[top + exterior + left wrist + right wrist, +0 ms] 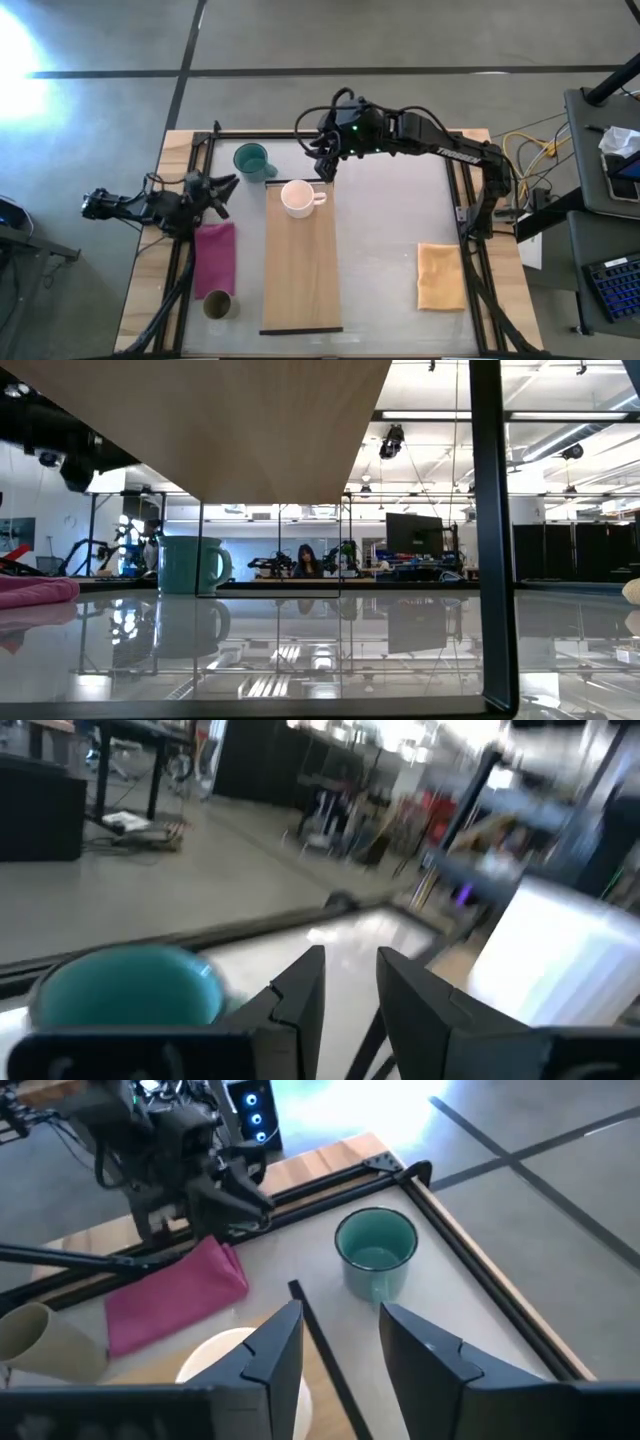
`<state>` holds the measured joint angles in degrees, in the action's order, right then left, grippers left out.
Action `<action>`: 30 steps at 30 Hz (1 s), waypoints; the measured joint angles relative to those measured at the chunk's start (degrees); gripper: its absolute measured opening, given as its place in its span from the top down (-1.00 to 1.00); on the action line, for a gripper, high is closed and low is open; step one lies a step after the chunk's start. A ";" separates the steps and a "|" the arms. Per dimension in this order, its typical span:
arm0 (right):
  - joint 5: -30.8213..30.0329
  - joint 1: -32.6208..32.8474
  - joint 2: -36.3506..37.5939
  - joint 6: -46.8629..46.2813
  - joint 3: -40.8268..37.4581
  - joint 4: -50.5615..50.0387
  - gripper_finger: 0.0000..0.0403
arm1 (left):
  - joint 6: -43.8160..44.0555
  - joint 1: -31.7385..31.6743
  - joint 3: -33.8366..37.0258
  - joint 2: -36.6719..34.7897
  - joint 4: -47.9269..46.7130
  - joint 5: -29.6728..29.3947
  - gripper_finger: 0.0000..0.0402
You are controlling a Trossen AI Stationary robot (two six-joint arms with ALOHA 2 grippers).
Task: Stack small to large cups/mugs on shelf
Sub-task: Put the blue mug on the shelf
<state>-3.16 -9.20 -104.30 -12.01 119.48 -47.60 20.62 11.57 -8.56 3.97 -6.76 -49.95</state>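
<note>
Fig.: right gripper (pixel 323 160) hung empty, fingers apart, just above & beyond the far end of the shelf (pixel 300 270); white mug (pixel 298 198) stood on that end of the board, directly beneath/near side of the fingertips, handle toward the right arm's side. Teal mug (pixel 253 160) sat on the table off the board, just beside the gripper on its left-arm side; olive cup (pixel 217 304) stood well away, off the board's near-left corner, next to the pink cloth (pixel 215 257). Left gripper (pixel 222 192) was moving w/ fingers spread at the table's left edge, pointing toward the teal mug. Risk (judgement): dropping toward the teal mug from here could clip the white mug's rim or the board's dark end strip, since all three lie close together; a rim pinch on the teal mug may also tip it. Views: right wrist view showed the teal mug (pixel 375 1252) empty & the olive cup (pixel 45 1342); low view showed only the teal mug's (pixel 192 565) handle side, w/ the board's underside overhead, no white mug.
</note>
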 joint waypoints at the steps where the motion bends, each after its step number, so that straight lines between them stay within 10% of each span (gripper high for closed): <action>1: 0.03 0.03 -0.06 0.00 0.00 -0.04 0.37 | -0.03 0.00 0.00 0.00 2.34 0.02 0.60; 30: 0.02 -0.32 -0.12 0.04 -0.02 -0.06 0.42 | 2.40 -0.03 0.74 -0.07 21.71 -2.07 0.60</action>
<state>-3.14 -9.52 -104.42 -11.97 119.46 -47.67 23.02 11.54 -7.81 3.90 14.96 -52.02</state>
